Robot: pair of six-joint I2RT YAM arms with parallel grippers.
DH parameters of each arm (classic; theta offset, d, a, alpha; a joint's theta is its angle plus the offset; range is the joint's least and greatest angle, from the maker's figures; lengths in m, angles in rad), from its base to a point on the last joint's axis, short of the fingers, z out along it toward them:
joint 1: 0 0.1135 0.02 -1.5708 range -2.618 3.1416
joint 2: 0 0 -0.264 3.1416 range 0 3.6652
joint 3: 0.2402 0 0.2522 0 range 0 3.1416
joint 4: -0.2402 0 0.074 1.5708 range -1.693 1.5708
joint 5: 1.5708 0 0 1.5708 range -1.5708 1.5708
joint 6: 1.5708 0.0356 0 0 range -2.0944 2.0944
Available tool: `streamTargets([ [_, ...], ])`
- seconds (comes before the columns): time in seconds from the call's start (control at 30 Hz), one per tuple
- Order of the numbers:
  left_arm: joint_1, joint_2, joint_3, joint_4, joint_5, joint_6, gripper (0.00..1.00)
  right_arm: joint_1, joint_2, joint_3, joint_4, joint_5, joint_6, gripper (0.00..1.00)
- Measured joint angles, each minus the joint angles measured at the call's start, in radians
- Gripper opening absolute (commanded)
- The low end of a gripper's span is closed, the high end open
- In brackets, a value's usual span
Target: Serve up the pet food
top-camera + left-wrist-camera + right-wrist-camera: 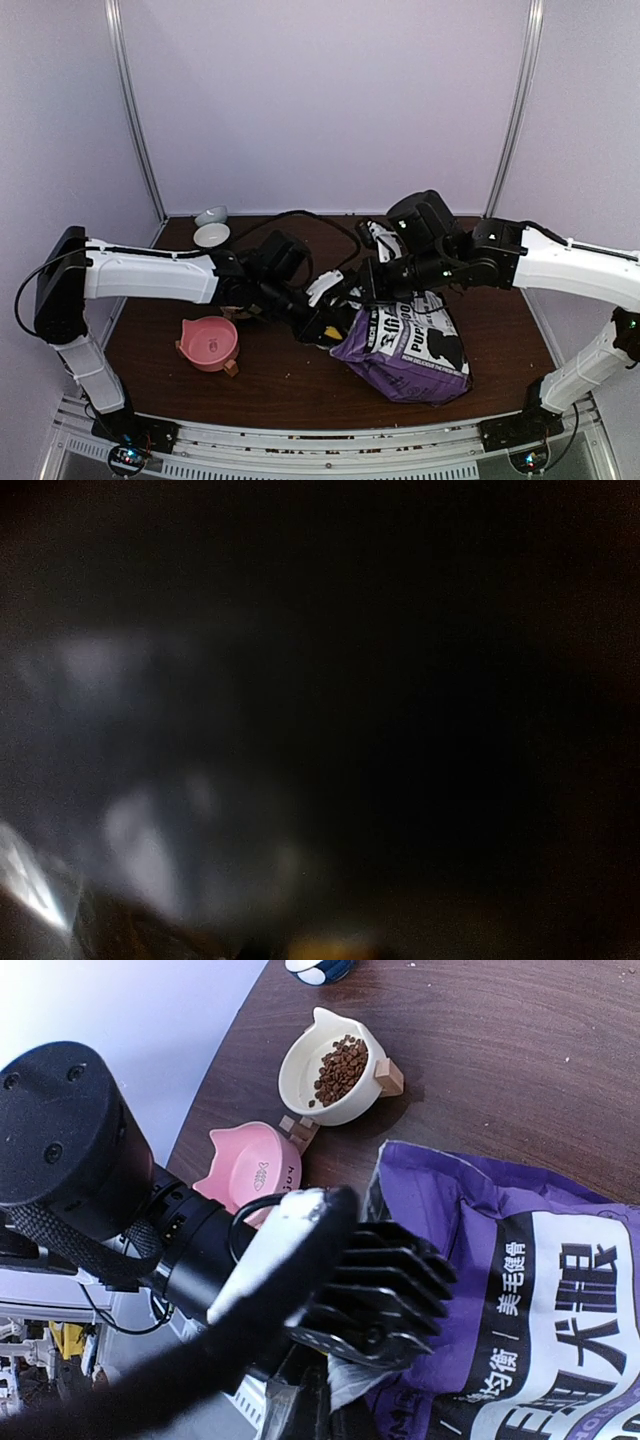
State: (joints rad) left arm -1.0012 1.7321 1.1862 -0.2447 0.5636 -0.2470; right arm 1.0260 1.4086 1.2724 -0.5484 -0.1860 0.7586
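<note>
Pet food point(338, 1068) lies as a small heap of brown kibble in the white cat-eared bowl point(335, 1070) at the middle left. The purple-and-white bag point(410, 345) lies on the table's middle right. My left gripper point(318, 325) is pushed into the bag's mouth. The left wrist view is almost black, showing only blurred pale shapes, a shiny silver edge and a blurred orange-yellow patch point(330, 945), and its jaws do not show. My right gripper point(333, 290) reaches in from the right. It is shut at the bag's mouth, with the silver lining point(365, 1385) pinched beside its white-tipped finger point(300, 1230).
An empty pink cat-eared bowl point(210, 343) stands at the front left, close under the left arm. A small pale blue bowl point(211, 214) sits behind the white bowl point(211, 235) by the back wall. A black cable point(300, 215) loops across the back.
</note>
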Motion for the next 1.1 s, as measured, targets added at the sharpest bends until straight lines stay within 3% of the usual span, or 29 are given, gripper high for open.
streamTargets([
  [0.43, 0.056, -0.189, -0.244, 0.285, 0.200, -0.435, 0.00, -0.008, -0.022, -0.016, 0.018, 0.038, 0.001, 0.00],
  [0.8, 0.159, -0.338, -0.473, 0.645, 0.221, -0.896, 0.00, -0.022, -0.053, -0.036, 0.045, 0.085, 0.005, 0.00],
  [1.1, 0.212, -0.445, -0.563, 0.784, 0.219, -1.054, 0.00, -0.031, -0.064, -0.036, 0.046, 0.116, 0.005, 0.00],
])
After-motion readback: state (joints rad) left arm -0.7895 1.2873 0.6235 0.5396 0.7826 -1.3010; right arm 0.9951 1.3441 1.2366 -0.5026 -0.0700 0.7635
